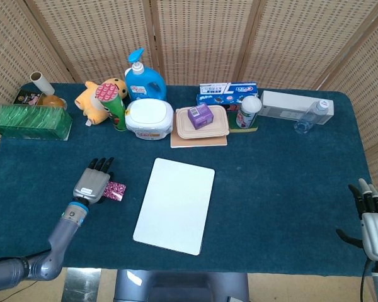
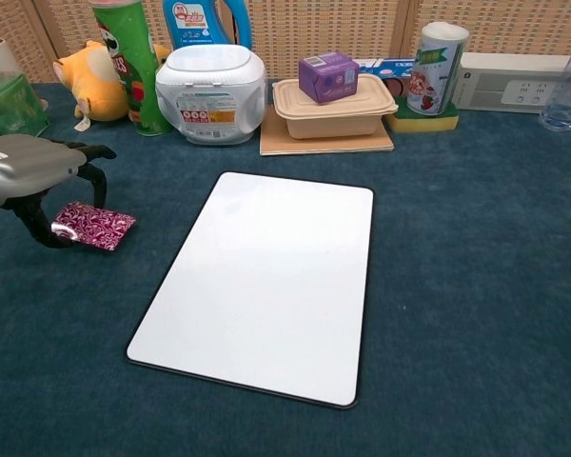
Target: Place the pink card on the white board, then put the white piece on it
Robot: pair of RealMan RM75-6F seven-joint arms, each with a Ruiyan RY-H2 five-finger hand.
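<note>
**Left hand on the pink card, board still bare**

On the far left of the blue tabletop (image 1: pixel 283 182), I had the left hand (image 1: pixel 92 184) arched over the pink card (image 2: pixel 93 226). In the chest view, its dark index finger came down at the far edge of the card, and the thumb sat at the card's left corner. That corner looked tipped up off the cloth, so the card appeared pinched between thumb and fingers, with most of its patterned face sticking out to the right of the hand. From the head view, the card (image 1: pixel 115 190) showed only as a small strip beside the palm, just left of the white board (image 1: pixel 174 205) but not touching it.

The white board lay flat in the middle of the table, slightly skewed, with nothing on it. Behind it stood the white tub (image 2: pixel 211 93), and the tan lunch box (image 2: pixel 336 107) carried a small purple carton (image 2: pixel 327 75).

At the far right edge, I kept the right hand (image 1: pixel 373 217) low beside the table, its fingers spread apart and holding nothing.
</note>
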